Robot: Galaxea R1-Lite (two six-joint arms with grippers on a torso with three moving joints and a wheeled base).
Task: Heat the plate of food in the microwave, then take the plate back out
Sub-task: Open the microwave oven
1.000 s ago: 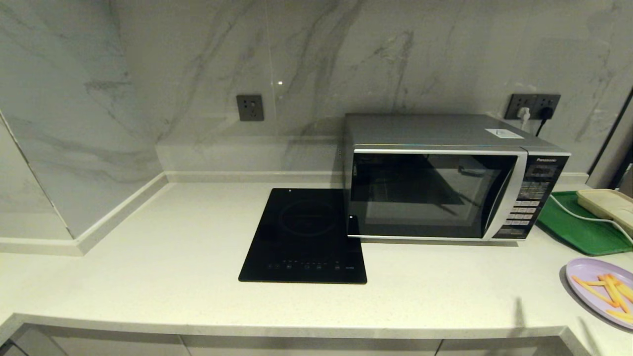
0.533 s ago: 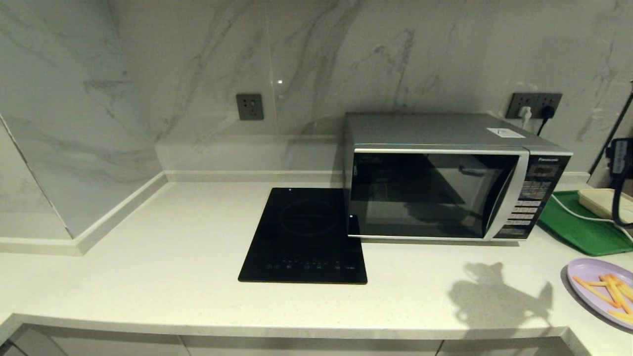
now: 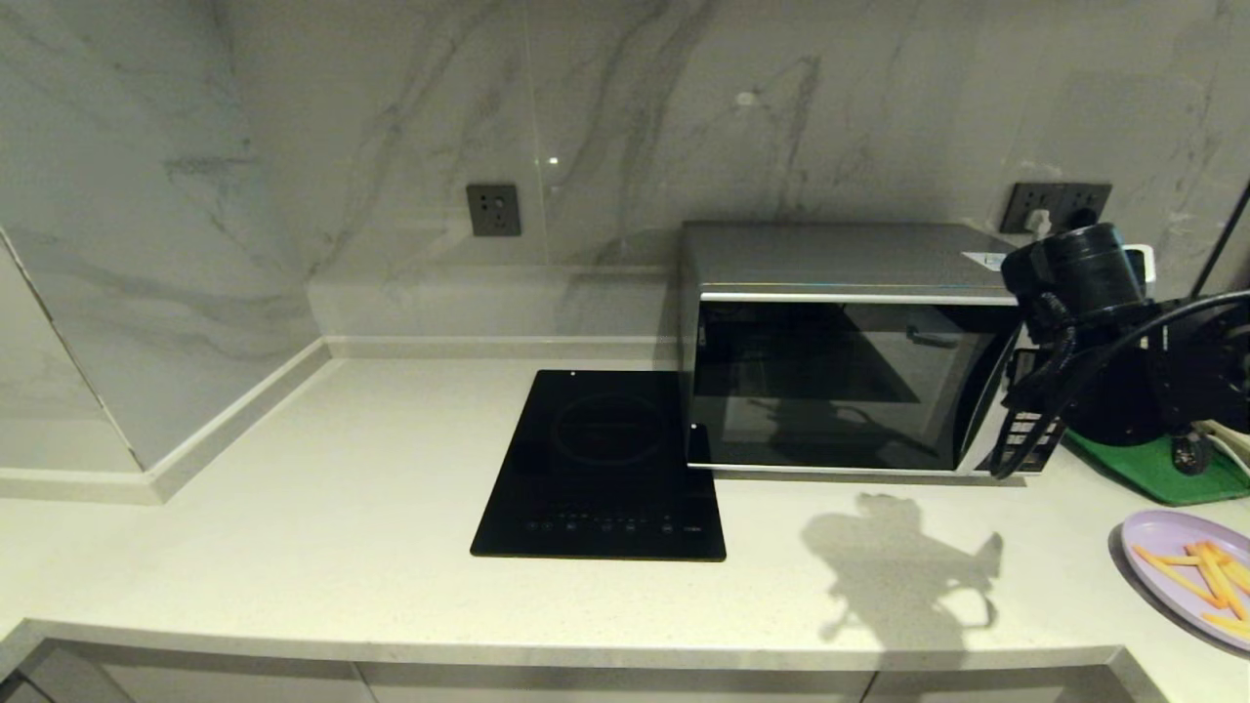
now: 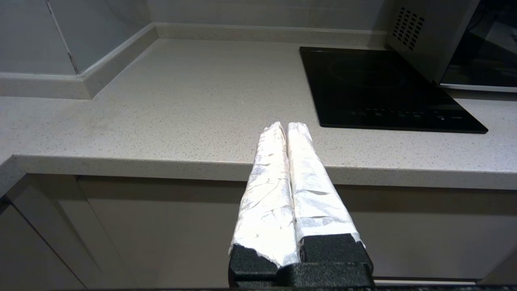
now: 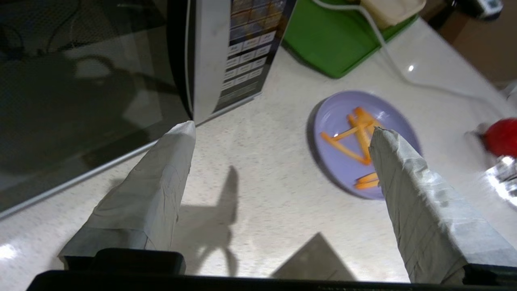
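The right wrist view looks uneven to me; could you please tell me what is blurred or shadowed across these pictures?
Right wrist view: plate and red object smeared, end effector shadow on counter. Head view: arm's shadow on counter, reflections in microwave door. Left wrist view: sharp.

This is a home kitchen. A pale speckled stone bench [image 3: 342, 508] runs along a marble-veined wall with an upstand at its back edge and cabinet fronts below its front edge. On the bench stand a silver Panasonic microwave [image 3: 859, 361] and a flat black induction hob [image 3: 605, 469]. Wall sockets [image 3: 493, 211] sit above. A green tray [image 5: 323, 44] and a lilac plate of food [image 5: 347, 137] lie toward the right end.
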